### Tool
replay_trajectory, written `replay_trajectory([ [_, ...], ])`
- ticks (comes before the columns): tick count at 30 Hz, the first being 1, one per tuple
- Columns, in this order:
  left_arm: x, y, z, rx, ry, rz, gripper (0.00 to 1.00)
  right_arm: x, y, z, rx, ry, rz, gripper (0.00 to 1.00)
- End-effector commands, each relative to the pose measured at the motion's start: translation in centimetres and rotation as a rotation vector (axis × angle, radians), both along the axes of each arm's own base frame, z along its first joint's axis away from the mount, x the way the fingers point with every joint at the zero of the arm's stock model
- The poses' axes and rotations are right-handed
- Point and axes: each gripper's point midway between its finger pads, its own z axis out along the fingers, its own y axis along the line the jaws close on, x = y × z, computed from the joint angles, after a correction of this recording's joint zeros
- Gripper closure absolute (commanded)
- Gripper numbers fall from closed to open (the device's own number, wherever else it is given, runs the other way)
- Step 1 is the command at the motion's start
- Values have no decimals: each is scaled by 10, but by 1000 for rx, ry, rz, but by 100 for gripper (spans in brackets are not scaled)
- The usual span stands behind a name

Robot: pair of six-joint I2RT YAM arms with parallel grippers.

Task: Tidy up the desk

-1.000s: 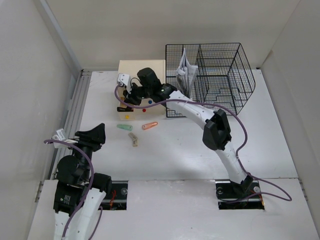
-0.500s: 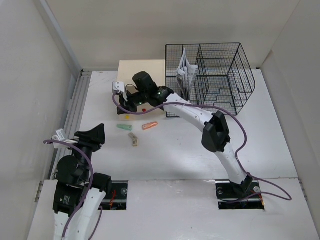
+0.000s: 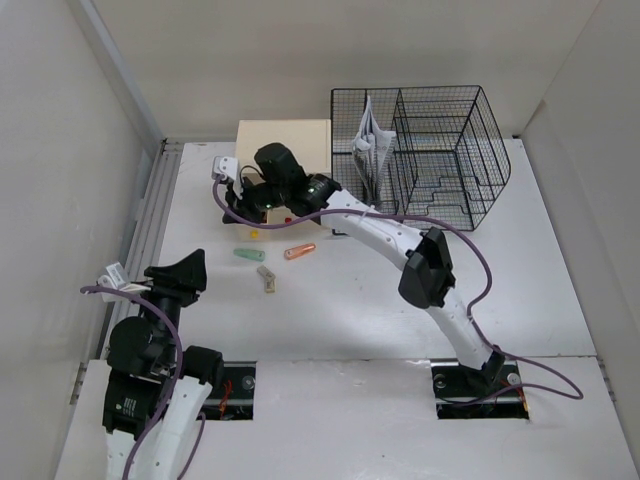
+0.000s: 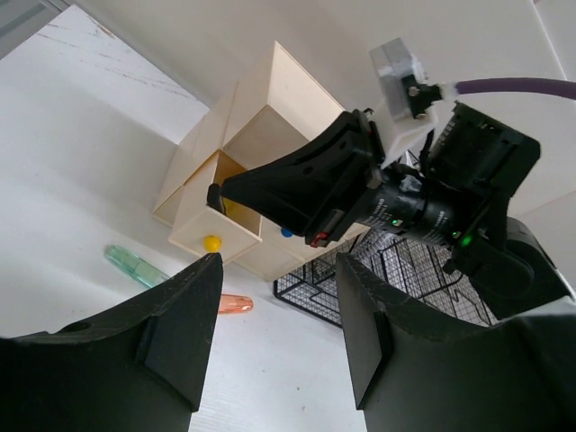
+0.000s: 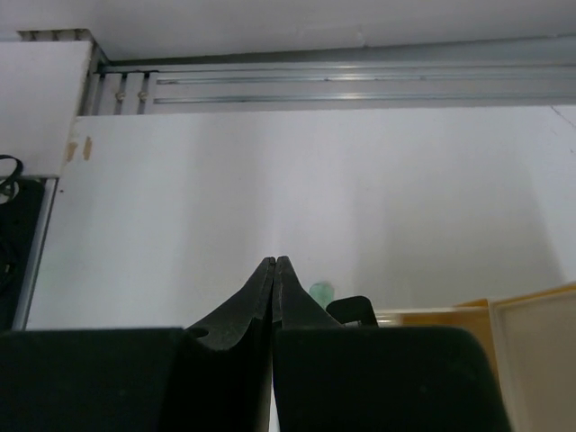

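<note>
Honestly, right tool (image 5: 273, 265) is pinched shut on nothing beside the beige wooden drawer box (image 3: 283, 135), probably for nudging its open drawer (image 4: 193, 232), while left tool (image 4: 274, 270) hangs half-open, empty, with the big flat white surface (image 3: 350, 300) spread under both.

We log the desk (image 3: 350, 300) as smooth, matt white. Drawer box (image 3: 285, 135): pale bare wood, matt. Basket (image 3: 470, 150): thin black metal wire. Rail (image 5: 360, 90) along the desk's edge: ribbed grey metal, dull sheen. Left gripper (image 4: 279, 265): matt black plastic.
</note>
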Motion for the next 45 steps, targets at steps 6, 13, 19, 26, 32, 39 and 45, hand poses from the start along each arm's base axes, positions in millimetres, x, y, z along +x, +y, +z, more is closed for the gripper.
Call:
replay_trajectory([
  [6,-9,3,18,-1,-54,3,50,16,15,-9,8,-7,-100,99],
  [13,-13,6,20,-4,-63,12,50,24,9,-17,-24,-12,-154,99],
  [19,-13,6,20,-4,-63,12,50,32,4,-22,-46,-25,-209,99],
  [26,-13,6,18,-1,-54,12,50,41,-3,-17,-58,-46,-269,99],
  [32,-13,6,18,-1,-54,12,50,52,-11,-10,-67,-83,-337,99],
  [39,-13,4,20,-3,-63,3,50,64,-18,-2,-68,-125,-409,99],
  [45,-13,4,20,-3,-63,3,50,81,-27,5,-73,-174,-506,99],
])
